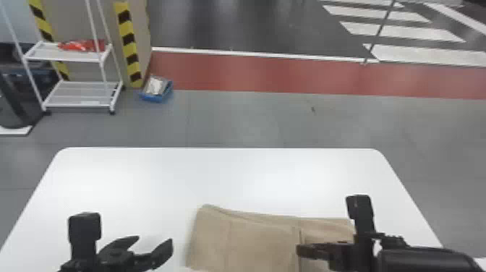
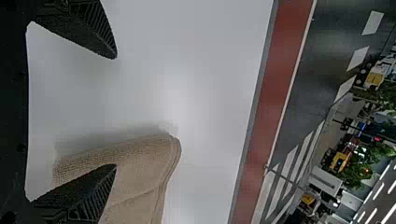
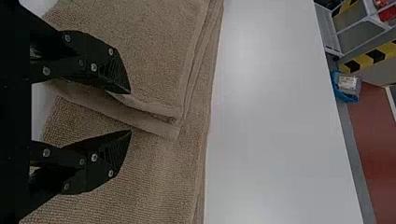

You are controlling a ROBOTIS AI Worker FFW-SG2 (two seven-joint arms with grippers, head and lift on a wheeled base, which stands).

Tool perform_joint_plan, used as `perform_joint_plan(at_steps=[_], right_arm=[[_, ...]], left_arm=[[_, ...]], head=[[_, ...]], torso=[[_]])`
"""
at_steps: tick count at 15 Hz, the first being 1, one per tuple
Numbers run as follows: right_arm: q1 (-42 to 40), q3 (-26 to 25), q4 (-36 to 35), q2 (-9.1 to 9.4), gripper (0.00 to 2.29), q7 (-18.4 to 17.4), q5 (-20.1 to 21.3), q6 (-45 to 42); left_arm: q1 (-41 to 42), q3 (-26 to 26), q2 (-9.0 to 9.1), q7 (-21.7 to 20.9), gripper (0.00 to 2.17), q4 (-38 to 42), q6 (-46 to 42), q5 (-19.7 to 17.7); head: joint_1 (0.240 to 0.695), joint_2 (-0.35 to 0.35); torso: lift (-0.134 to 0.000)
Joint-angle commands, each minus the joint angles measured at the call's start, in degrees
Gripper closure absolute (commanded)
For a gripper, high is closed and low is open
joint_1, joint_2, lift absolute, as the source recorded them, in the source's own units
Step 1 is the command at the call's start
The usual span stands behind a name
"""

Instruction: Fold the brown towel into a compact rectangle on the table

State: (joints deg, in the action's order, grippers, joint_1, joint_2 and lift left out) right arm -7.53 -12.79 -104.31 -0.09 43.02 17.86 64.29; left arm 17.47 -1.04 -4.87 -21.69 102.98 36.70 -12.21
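Left arm: black, comes in from the bottom edge of the head view, on the left side.
Left block: a black, chunky block [image 1: 85,226] stands up beside the hand part.
Left end effector [image 1: 154,239]: tips point ahead and a bit to the right.
Left fingers: two flat black ones [image 2: 95,186], wide apart, with a big gap.
Right arm [image 1: 426,258]: black and round, comes in from the bottom right corner.
Right block: another black block [image 1: 359,207] sticks up from the wrist.
Right end effector [image 1: 298,250]: points left, toward the middle.
Right fingers: two black ones [image 3: 100,161], apart, with a smaller gap.
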Motion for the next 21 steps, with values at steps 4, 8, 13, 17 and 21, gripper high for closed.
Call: perform_joint_plan(at_steps=[4, 8, 13, 17, 21], right_arm=[[1.03, 0.66, 1.48, 0.14, 0.6, -0.21, 1.3, 0.18], [1.38, 1.28, 3.15, 0.14, 0.72, -0.92, 2.01, -1.22], [1.47, 1.19, 3.68, 0.14, 1.4, -1.0, 1.39, -3.68], [1.47, 0.66, 3.68, 0.14, 1.42, -1.0, 0.25, -4.21], [0.94, -1.36, 0.42, 0.14, 1.42, -0.04, -6.25, -5.27]], left_arm=[[0.11, -0.1, -0.14, -0.02, 0.05, -0.06, -0.18, 0.0], [0.11, -0.37, -0.14, -0.28, 0.05, -0.94, -0.88, -0.09], [0.11, -0.54, -0.14, -0.28, 0.05, -1.38, -0.88, -0.18], [0.11, -0.63, -0.14, -0.28, 0.05, -1.65, -1.05, -0.18], [0.11, -1.24, -0.14, -0.37, 0.05, -1.56, -1.05, -0.71]], head=[[0.695, -0.146], [0.695, -0.143], [0.695, -0.135], [0.695, -0.131], [0.695, -0.12]], torso=[[0.0], [0.0], [0.0], [0.0], [0.0]])
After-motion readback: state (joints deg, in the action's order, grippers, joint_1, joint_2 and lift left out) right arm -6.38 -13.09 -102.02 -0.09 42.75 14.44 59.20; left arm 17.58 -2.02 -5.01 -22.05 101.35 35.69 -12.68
